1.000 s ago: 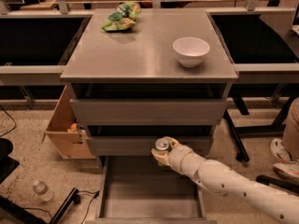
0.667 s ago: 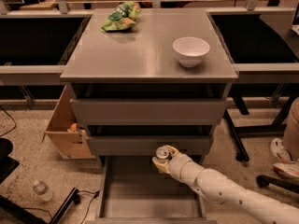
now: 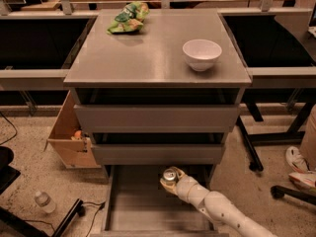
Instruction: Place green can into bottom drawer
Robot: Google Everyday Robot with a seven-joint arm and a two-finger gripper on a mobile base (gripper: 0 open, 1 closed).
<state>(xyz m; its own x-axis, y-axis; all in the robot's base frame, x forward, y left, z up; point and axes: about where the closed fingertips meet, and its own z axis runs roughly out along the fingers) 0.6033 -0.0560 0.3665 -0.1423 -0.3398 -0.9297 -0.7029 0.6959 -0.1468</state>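
Observation:
The bottom drawer (image 3: 133,209) is pulled out below the two upper grey drawers, showing its flat grey floor and thin side walls. The green can (image 3: 170,175), seen from above with its silver top and pull tab, is held upright inside the drawer's back part, low over the floor. My gripper (image 3: 170,180) is shut on the green can; the white arm reaches in from the lower right, over the drawer's right side. Whether the can touches the floor is not visible.
A white bowl (image 3: 202,54) and a green and yellow snack bag (image 3: 127,19) sit on the cabinet top (image 3: 148,58). A cardboard box (image 3: 69,137) stands left of the cabinet. A plastic bottle (image 3: 43,201) lies on the floor. Chair legs stand at right.
The gripper with the can has moved down from the drawer-front level into the open bottom drawer, and the arm has dropped lower.

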